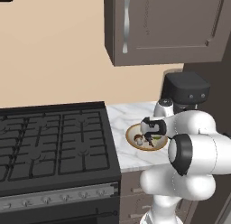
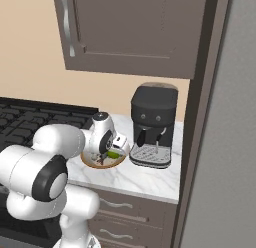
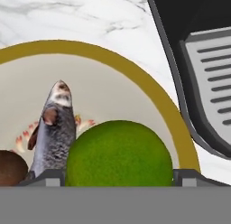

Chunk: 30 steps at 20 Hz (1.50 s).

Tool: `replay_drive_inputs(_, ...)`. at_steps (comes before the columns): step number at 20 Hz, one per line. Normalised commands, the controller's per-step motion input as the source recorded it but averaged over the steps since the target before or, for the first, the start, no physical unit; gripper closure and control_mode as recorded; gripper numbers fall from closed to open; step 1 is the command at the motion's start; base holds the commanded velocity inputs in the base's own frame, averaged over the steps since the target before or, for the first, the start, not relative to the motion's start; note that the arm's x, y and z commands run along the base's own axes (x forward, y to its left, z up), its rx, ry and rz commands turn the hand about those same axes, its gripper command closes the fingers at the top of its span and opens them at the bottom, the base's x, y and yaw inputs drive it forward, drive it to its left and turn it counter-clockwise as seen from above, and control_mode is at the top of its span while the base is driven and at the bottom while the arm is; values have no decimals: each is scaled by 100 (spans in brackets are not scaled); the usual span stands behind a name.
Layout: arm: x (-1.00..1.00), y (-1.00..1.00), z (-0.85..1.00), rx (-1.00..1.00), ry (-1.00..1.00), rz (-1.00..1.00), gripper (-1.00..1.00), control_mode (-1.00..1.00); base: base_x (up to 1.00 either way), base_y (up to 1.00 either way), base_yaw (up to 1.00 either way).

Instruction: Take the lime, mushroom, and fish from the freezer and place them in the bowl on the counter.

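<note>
Fish (image 3: 54, 133) in bowl (image 3: 149, 78), nose toward 12 o'clock, lime (image 3: 119, 153) at its 3, mushroom (image 3: 11, 166) at 9, coffee machine (image 3: 203, 74) close by, gripper (image 3: 118, 177) spread wide around lime.

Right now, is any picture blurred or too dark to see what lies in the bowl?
Hand view: sharp and evenly lit, the lime, fish and a brown mushroom edge lie clear in the bowl. Left base view: flat light, no glare, but the arm hides much of the bowl. Right base view: the same, contents small.
</note>
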Motion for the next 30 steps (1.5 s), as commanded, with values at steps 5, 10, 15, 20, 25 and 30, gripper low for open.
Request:
replay_drive_inputs(5, 0, 0, 0, 0, 0, 0, -100, -100, 0, 0, 0)
replay_drive_inputs(10, 0, 0, 3, 0, -1, 0, -100, -100, 0, 0, 0)
replay_drive_inputs(15, -23, 14, 36, -4, -10, 0, -100, -100, 0, 0, 0)
replay_drive_inputs(20, -48, 29, 36, -3, -11, 0, -100, -100, 0, 0, 0)
replay_drive_inputs(25, -60, 20, 43, -1, -12, 0, -100, -100, 0, 0, 0)
replay_drive_inputs(30, -92, 0, 71, 0, -9, 0, -100, -100, 0, 0, 0)
